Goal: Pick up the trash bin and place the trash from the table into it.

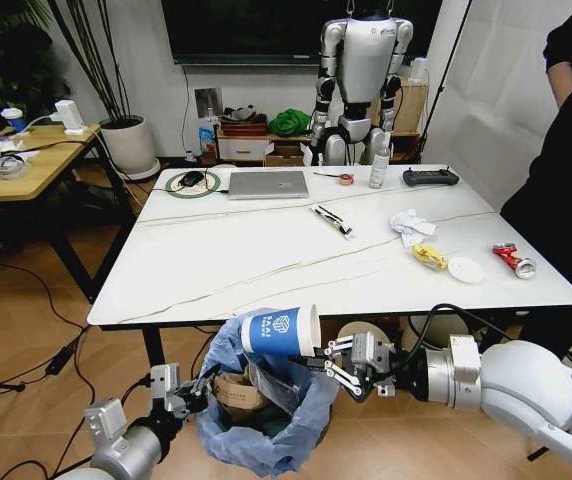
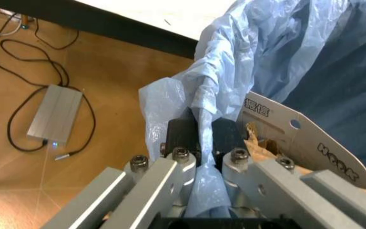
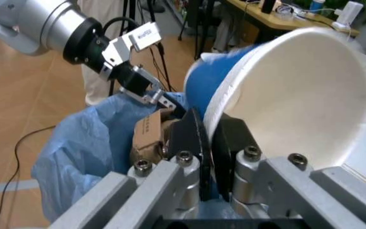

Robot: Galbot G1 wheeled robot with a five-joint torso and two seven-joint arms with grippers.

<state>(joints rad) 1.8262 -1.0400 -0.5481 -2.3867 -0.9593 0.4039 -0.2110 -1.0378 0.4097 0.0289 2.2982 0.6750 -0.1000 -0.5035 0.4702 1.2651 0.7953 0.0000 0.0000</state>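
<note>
Two tools clamp: right tool (image 1: 318,364) pinches the blue cup's (image 1: 280,331) rim, left tool (image 1: 198,388) the bin's bag (image 1: 228,435).

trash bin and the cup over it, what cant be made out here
- Trash bin body: head view, covered all round by the blue bag.
- Bin's depths: head view, under the cardboard box and bag folds.
- Blue paper cup base: right wrist view, behind its own rim, pinched by the right gripper.
- Left gripper finger pads: left wrist view, wrapped in bag plastic.
- Crushed red can label: head view, too small.
</note>
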